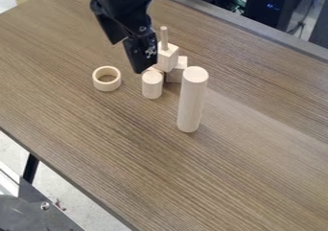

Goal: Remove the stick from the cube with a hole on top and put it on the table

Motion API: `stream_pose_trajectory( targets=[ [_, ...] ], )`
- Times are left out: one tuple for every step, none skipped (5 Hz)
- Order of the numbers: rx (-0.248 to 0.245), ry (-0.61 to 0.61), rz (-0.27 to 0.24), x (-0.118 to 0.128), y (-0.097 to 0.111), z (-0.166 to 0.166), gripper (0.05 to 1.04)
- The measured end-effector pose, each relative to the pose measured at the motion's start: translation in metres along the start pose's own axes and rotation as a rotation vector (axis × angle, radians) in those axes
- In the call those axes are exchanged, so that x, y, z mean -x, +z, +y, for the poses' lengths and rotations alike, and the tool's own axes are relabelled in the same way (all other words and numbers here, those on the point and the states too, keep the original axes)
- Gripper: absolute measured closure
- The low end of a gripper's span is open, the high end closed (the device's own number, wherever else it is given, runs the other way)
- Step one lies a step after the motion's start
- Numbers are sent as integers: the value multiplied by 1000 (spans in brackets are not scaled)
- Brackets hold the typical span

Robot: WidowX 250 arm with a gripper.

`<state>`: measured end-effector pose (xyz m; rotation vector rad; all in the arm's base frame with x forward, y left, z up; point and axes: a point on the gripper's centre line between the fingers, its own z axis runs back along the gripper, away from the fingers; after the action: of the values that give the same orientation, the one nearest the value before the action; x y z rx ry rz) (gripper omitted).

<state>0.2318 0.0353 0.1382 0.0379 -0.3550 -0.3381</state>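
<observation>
My gripper [142,68] hangs down from the top edge, just left of the wooden cube [168,57] and above the short cylinder's back side. A thin stick [164,37] stands upright in the top of that cube. The cube rests raised on other wooden pieces, partly hidden behind the gripper and the short cylinder. How the gripper's jaws stand cannot be made out.
A short cylinder [152,84] stands in front of the cube, and a tall cylinder [192,100] to its right. Another block [177,72] sits under the cube's right side. A wooden ring [107,78] lies left on the brown table [237,177].
</observation>
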Motion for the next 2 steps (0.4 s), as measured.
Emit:
stream_pose_trajectory(
  targets=[
    [10,5,17,4,-4,-2,85],
    [17,2,24,0,-11,0,85]
  ],
)
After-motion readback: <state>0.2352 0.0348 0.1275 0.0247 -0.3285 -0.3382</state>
